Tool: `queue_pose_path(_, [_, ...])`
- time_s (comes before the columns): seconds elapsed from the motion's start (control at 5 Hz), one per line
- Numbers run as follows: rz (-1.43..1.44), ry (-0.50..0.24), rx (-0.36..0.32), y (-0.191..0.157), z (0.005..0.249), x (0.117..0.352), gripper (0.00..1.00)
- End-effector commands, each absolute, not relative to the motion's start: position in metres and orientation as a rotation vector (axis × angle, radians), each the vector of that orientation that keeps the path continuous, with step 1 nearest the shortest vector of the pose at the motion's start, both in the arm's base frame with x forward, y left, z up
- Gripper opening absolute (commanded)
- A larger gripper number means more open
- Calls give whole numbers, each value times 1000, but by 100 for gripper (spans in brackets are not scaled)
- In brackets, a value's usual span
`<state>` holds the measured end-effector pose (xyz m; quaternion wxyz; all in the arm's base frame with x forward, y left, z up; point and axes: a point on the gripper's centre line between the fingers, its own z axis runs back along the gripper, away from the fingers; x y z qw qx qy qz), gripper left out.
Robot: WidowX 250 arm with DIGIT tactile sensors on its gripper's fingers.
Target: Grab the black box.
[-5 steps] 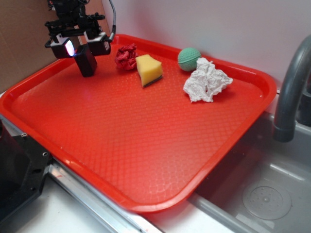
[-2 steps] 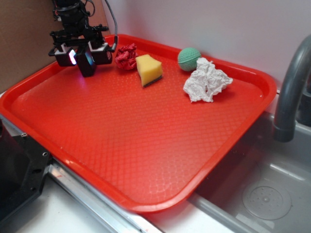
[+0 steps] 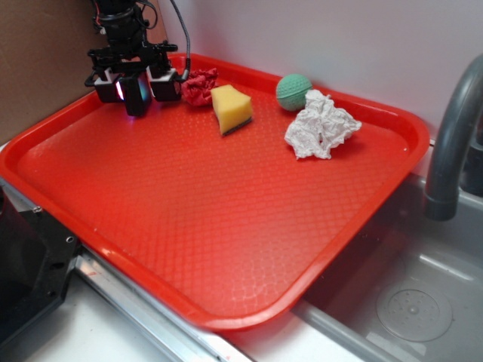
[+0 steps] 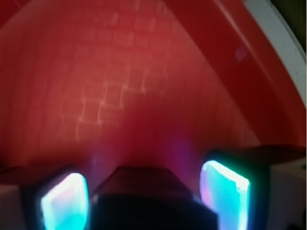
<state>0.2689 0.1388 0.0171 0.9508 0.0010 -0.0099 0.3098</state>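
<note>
The black box [image 3: 136, 104] stands upright near the far left corner of the red tray [image 3: 226, 226]. My gripper [image 3: 139, 89] is down over it, open, with one lit finger pad on each side. In the wrist view the box [image 4: 153, 184] fills the space between the glowing pads [image 4: 64, 203], and a thin strip of tray shows on either side of it. Its lower part is hidden below the frame's edge.
A red crumpled wad [image 3: 198, 85] lies just right of the gripper, then a yellow sponge piece [image 3: 231, 108], a green ball [image 3: 293, 91] and crumpled white paper [image 3: 321, 125]. A grey faucet [image 3: 453, 136] and sink [image 3: 407, 302] are at the right, and cardboard [image 3: 38, 60] is at the left.
The gripper has moved down and slightly right over the black box, which now stands between its fingers. The box has stayed in place.
</note>
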Motion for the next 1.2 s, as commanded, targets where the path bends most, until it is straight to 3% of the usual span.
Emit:
queue_pose_path(0.0, [626,-45,38,138,10,269,0])
queue_pose_path(0.2, [605,-51,36,136,14,267,0])
queue_pose_path(0.6, [471,-161,0,114,67,252,0])
queue_pose_path(0.8, [304,-209,-64,93,110,246,0])
queue_pose_path(1.0, [89,-254,-130,50,160,237,0])
